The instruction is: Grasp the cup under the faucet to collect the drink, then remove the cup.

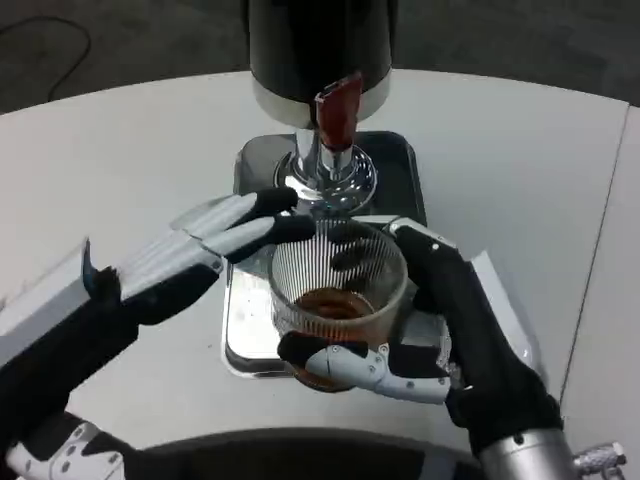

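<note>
White table [520,170], round-edged, carries everything. At the far middle stands the drink dispenser [320,50], a dark body with a silver band at its base. Below it sits a metal drip tray [240,345], reaching from the dispenser's foot toward the robot.

Left forearm enters from the lower left. Left hand [215,245] is stretched out nearly flat, fingers extended and close together, dark tips near the faucet base and just at the far rim of the cup. It has hold of nothing that I can see; whether the tips touch the rim or the faucet cannot be told.

Right hand [440,320] wraps the cup [338,300] from the right: palm against the right wall, one finger across the near lower side, others curled behind the far rim. Cup is held.

Cup is clear ribbed glass, held upright over the drip tray's near edge, just in front of and below the chrome faucet [325,175] with its red lever [338,108]. Brown drink covers the bottom, a low level only.

Progress, judged: grasp done, cup placed under the faucet, collection at least begun. No stream is visible, so whether it is pouring now cannot be told. Left to do: finish filling if needed, then take the cup clear of the dispenser without tilting it.
</note>
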